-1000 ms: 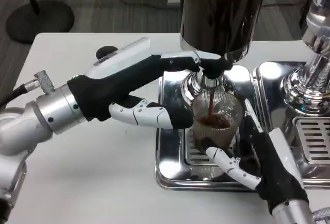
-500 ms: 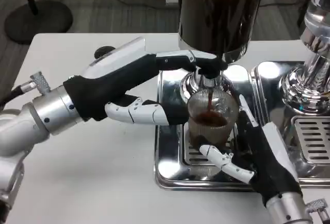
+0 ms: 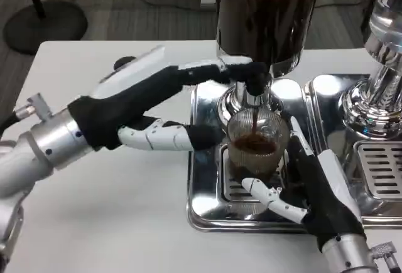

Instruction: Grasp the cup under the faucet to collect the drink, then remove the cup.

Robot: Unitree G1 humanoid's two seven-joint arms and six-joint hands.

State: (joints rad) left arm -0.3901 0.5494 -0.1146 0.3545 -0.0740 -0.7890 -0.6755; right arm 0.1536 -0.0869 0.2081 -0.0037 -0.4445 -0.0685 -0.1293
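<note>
Cup [image 3: 254, 150] under faucet [image 3: 254, 88], filling — right robot hand [image 3: 314, 188] grasping it; left robot hand [image 3: 157, 107] pressing faucet lever; tray [image 3: 204, 213] rim close below.

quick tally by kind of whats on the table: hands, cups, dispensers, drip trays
hands: 2 (left hand, right hand)
cups: 1 (clear cup)
drink dispensers: 2 (dark one, second)
drip trays: 2 (steel tray, other)
total: 7

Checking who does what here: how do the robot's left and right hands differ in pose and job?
The left hand reaches in from the side, fingers on the faucet tap; the right hand comes from below and holds the cup. The left is up at the dispenser; the right sits low over the drip tray. Both are white and black.
</note>
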